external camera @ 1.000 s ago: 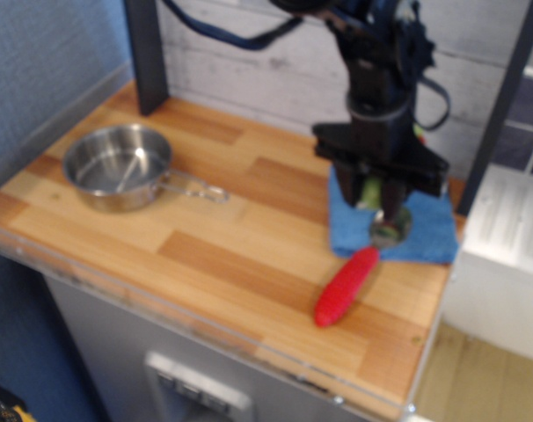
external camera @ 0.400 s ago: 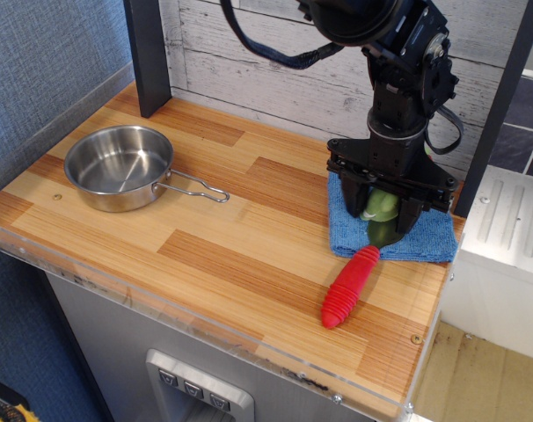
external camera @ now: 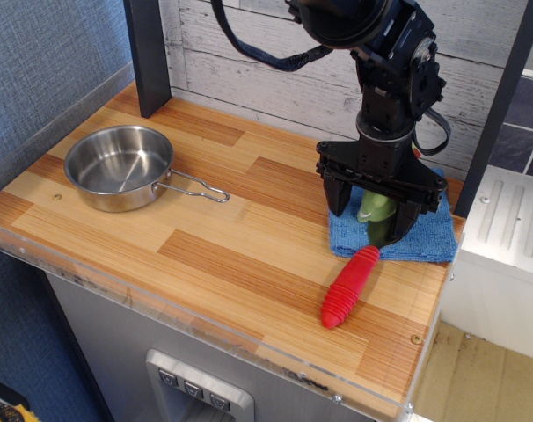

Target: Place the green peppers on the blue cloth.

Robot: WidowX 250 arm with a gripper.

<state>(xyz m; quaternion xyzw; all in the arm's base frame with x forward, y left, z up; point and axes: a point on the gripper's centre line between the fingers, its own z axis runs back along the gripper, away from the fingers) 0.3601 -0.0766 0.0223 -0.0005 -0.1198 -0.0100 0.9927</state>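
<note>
Our two dark fingers [external camera: 337, 192] hang spread apart above the blue cloth [external camera: 429, 236], and the green peppers [external camera: 375, 207] sit in the gap between them. We cannot tell whether either finger presses on the toy or merely flanks it; the gripper [external camera: 376, 207] looks opened wide rather than clamped. We see the green peppers as a pale green lump with a spoon's shiny bowl below it, resting over the left half of the cloth. The blue cloth lies at the far right of the wooden counter [external camera: 205, 237], close to the whitewashed plank wall [external camera: 266, 53]. Just in front of the cloth, a red spoon handle [external camera: 347, 286] lies slanted, its upper end touching the cloth's near edge right below the peppers. Well apart, on the left side of the counter, we see a steel pan [external camera: 119, 167] with its wire handle pointing right.
</note>
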